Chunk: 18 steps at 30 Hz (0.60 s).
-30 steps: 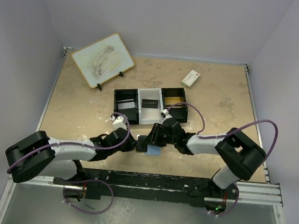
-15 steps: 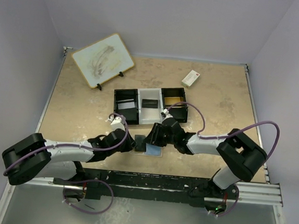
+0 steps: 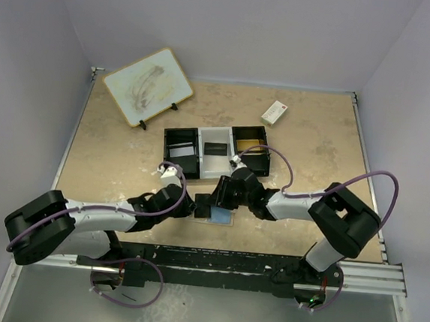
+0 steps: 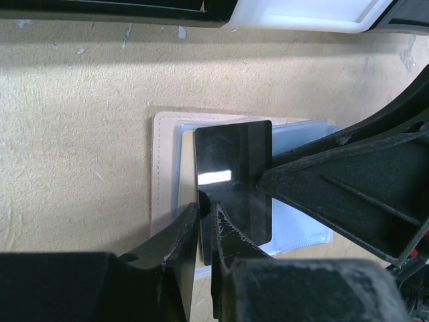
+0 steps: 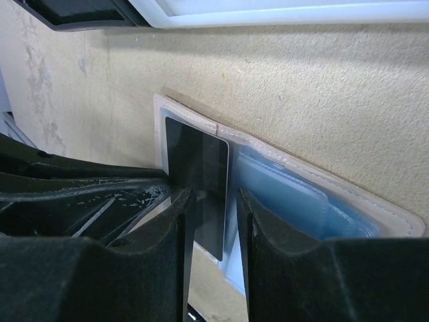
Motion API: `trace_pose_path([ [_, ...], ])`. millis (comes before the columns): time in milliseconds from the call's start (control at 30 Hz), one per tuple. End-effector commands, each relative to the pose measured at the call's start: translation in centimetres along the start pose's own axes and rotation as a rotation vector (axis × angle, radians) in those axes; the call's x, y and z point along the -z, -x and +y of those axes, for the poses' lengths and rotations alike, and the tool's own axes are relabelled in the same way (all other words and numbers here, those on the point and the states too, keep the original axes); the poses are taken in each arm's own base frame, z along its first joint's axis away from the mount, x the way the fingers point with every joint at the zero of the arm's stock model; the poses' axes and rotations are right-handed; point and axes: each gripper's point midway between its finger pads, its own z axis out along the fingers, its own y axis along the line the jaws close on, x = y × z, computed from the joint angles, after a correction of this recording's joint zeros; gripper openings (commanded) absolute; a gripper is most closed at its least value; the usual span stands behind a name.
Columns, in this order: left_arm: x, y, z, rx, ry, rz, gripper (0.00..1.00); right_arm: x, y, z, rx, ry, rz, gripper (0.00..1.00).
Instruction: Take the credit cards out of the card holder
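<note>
Left gripper [image 4: 205, 206] eased wider, black card [image 4: 234, 168] over card holder [image 4: 163, 181]

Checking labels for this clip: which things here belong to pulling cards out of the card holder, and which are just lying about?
Job: card holder, lying open; black card over it.
Lying about: three-compartment tray; white box with red mark; board on stand.

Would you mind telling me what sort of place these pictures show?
Probably a robotics lab test cell: plain walls enclose a beige tabletop, and two robot arms sit on a metal rail.
</note>
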Motion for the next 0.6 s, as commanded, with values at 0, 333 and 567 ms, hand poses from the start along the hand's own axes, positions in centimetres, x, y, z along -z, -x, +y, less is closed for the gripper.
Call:
trace_pose_path([
  [0,0.3,-3.0,6.0,-0.132,0.205,0.111,0.08,-0.5,-2.0,-2.6,0.015,-0.073,0.061,0.34],
  [333,0.5,-3.5,6.3,-0.135,0.202,0.129,0.04,-0.3,-2.3,-0.7,-0.032,0.042,0.063,0.26],
  [567,0.5,-3.2,5.9,-0.120,0.187,0.115,0.04,0.3,-1.8,1.4,-0.003,0.158,0.034,0.20],
])
